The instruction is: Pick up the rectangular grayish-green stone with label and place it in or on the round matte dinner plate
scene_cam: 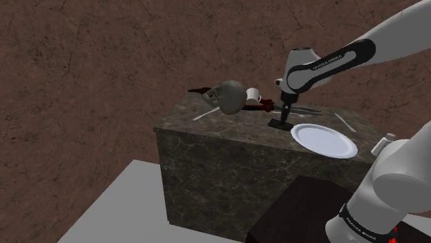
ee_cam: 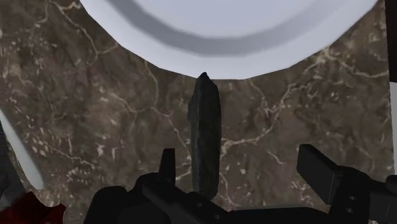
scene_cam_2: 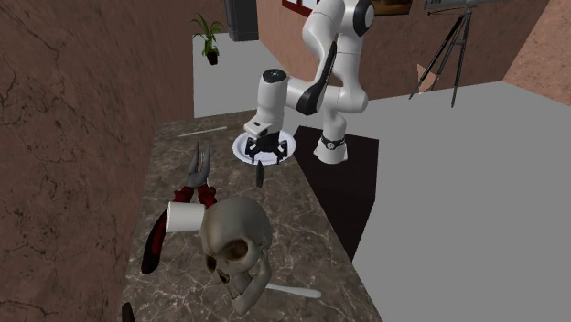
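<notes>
As the arm point(scene_cam: 331, 62) reads FRANKA EMIKA, its hand point(ee_cam: 240, 162) straddles the stone point(ee_cam: 205, 127).

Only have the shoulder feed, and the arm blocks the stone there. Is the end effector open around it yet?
Observer: Yes. In the wrist view the end effector is open. The stone lies between its jaws, nearer one, and appears to touch neither.
Operator: Which way is the plate from the stone?
Observer: Straight ahead. The plate rim sits just past the stone's far tip.
Operator: What's the red thing behind the skull?
Observer: Per the second exterior view, red-handled pliers, with a white cup on its side over the handles, beside the skull.
</notes>
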